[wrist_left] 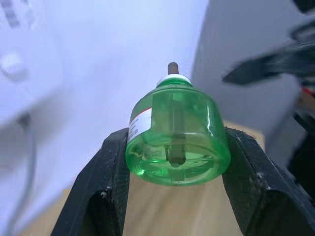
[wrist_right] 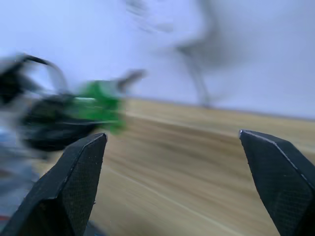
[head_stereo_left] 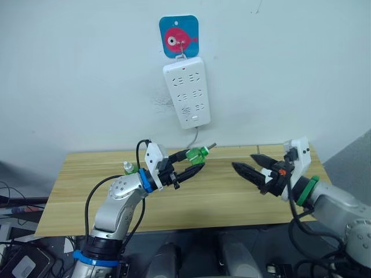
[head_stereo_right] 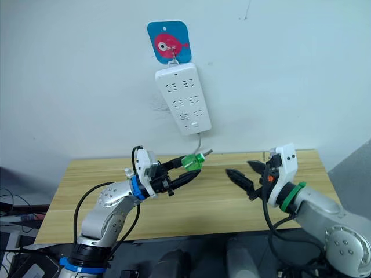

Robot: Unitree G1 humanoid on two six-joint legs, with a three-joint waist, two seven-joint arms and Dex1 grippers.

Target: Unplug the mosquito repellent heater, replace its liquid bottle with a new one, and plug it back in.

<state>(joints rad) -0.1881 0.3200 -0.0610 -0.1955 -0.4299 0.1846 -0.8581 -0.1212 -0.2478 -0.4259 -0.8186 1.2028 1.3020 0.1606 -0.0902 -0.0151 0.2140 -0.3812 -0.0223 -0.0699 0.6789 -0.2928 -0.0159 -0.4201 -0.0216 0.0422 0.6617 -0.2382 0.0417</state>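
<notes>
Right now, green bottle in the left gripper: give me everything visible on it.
The green bottle is small, of clear green plastic, with liquid pooled inside and a dark wick rod running through it and out of its white collar. A white and red label wraps one side. No cap is on it. It is held in the air above the wooden table, tilted, wick end pointing up and toward the wall. The left gripper clamps its body between both black fingers; nothing else touches it.

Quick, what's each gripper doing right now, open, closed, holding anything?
Left gripper: closed on the green liquid bottle, held above the table.
Right gripper: open, holding nothing.
</notes>
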